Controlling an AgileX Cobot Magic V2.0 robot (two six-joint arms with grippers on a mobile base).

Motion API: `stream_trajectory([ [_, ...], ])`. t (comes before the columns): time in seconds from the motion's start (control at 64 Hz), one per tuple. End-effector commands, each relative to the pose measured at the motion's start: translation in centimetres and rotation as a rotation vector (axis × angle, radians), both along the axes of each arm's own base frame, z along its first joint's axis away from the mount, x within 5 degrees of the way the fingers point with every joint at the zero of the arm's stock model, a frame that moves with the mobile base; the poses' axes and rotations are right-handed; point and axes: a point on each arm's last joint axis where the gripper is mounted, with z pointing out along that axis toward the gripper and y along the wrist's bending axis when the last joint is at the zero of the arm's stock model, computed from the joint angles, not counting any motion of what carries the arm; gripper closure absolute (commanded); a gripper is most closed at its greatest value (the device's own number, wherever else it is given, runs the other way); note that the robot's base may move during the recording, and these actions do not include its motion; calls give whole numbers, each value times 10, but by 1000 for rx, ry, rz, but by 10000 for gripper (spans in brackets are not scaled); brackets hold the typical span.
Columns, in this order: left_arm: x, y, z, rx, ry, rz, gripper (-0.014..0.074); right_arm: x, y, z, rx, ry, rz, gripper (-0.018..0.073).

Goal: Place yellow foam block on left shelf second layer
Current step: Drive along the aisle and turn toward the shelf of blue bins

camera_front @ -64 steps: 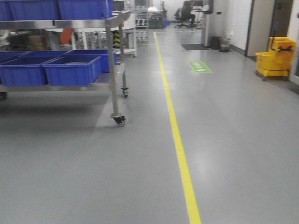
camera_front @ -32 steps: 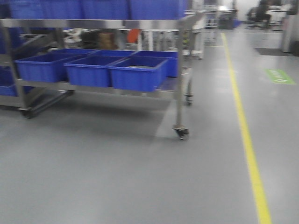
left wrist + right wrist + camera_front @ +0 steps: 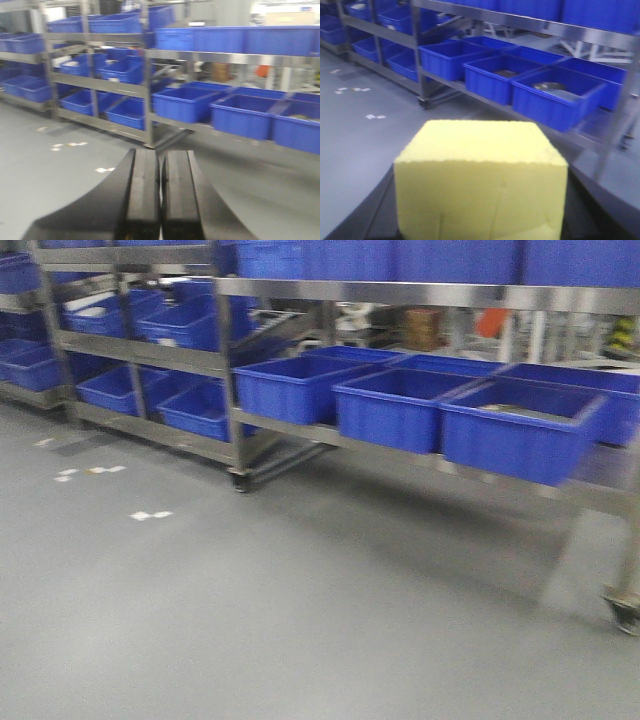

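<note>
The right pincer (image 3: 480, 222) is clamped on the yellow foam block (image 3: 481, 172). The block fills the lower middle of the right wrist view, upright and square, with only dark slivers of the fingers showing at either flank. The left pincer (image 3: 161, 200) carries nothing: its two black fingers (image 3: 142, 195) are drawn together, with a bare slit of light between them.

Beyond both pincers lies grey floor (image 3: 300, 620), with a few white tape marks (image 3: 148, 514) ahead and to the left. Past that stand steel shelf units loaded with blue bins (image 3: 395, 415). The nearer shelf unit (image 3: 400, 292) runs ahead and off to the right, and one caster (image 3: 622, 612) shows at its far right foot. The left shelf unit (image 3: 140, 348) stands further off, ahead and to the left, well apart from either pincer.

My reading is that this is the carry step — block secured, shelf not yet within reach. All three views are smeared, which suggests the base is travelling or turning.

The next move calls for squaring the base to the left shelf unit and closing in. Then the right arm must rise to the second tier and find a gap among the bins — which tier counts as second, from top or bottom, I cannot settle here. The grip should stay firm but not crushing, since foam gives.
</note>
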Motion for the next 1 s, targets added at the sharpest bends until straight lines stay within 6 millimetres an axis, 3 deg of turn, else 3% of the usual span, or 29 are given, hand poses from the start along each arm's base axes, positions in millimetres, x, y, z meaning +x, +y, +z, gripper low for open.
stream_trajectory([
  [0.0, -1, 0, -1, -12, -73, -6, 472, 1, 0, 18, -5, -114, -2, 78],
  [0.984, -1, 0, -1, -12, -73, -6, 472, 1, 0, 18, -5, -114, -2, 78],
])
